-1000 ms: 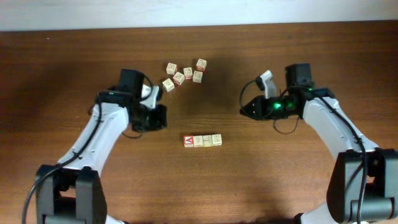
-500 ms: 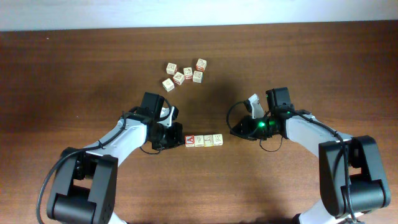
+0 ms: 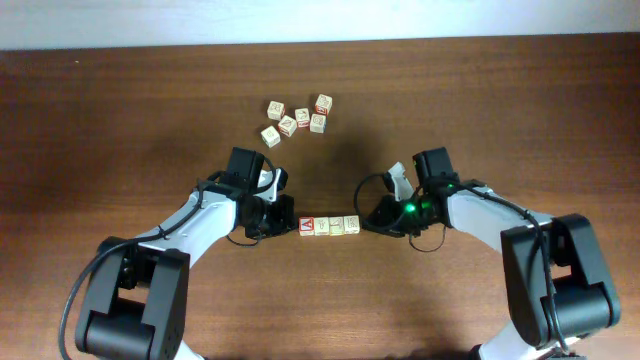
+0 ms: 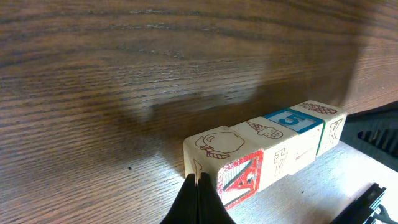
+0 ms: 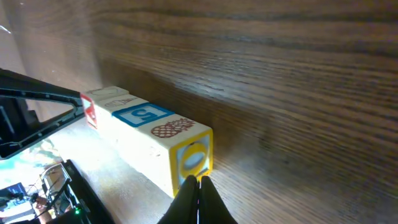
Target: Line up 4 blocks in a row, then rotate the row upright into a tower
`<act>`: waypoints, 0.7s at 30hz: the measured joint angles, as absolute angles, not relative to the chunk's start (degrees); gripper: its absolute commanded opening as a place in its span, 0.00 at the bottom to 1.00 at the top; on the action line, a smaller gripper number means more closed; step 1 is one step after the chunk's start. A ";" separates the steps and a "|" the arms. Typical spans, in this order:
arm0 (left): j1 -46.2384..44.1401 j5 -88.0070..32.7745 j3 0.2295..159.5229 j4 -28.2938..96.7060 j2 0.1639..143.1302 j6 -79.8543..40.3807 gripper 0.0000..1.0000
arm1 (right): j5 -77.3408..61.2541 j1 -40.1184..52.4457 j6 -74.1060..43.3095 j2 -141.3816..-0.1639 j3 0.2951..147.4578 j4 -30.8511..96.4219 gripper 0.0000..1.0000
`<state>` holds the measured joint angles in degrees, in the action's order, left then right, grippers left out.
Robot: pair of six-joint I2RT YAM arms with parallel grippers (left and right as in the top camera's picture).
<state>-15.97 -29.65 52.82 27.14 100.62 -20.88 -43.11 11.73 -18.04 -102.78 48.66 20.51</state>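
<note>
Wooden blocks (image 3: pixel 329 226) lie in a touching row in the middle of the surface (image 3: pixel 120 120). Bare wood lies open at 6 and 12 o'clock, with six spare cubes (image 3: pixel 297 119) well apart at 12. Overhead, their prints are too small to read. Pressed together, the left end effector (image 4: pixel 198 186) meets the row's 9 o'clock end. The right end effector (image 5: pixel 199 186), likewise closed, meets the 3 o'clock end.

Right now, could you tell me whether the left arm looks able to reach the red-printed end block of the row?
Probably yes: the shut left claw sits right at the end block, with nothing between them.
</note>
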 measured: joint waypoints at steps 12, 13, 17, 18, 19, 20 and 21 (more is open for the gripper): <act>-15.94 -30.22 52.82 26.28 100.62 -20.88 0.00 | -44.03 12.12 -17.72 -103.83 48.62 18.13 0.04; -15.94 -30.06 52.82 26.30 100.62 -20.88 0.00 | -44.53 12.10 -16.43 -103.83 48.56 17.69 0.04; -15.90 -29.80 52.82 26.28 100.62 -20.88 0.00 | -45.17 12.10 -14.76 -103.83 48.56 17.47 0.04; -15.88 -29.69 52.82 26.28 100.62 -20.88 0.00 | -45.21 12.10 -14.68 -103.83 48.53 16.03 0.04; -15.73 -29.56 52.80 26.24 100.62 -20.88 0.00 | -45.36 12.10 -14.55 -103.83 48.53 15.90 0.04; -15.73 -29.32 52.80 26.04 100.62 -20.88 0.00 | -45.25 12.60 -14.57 -103.83 48.53 15.90 0.04; -15.44 -28.21 52.80 26.11 100.62 -20.86 0.00 | -44.60 14.06 -14.61 -103.83 49.39 15.99 0.04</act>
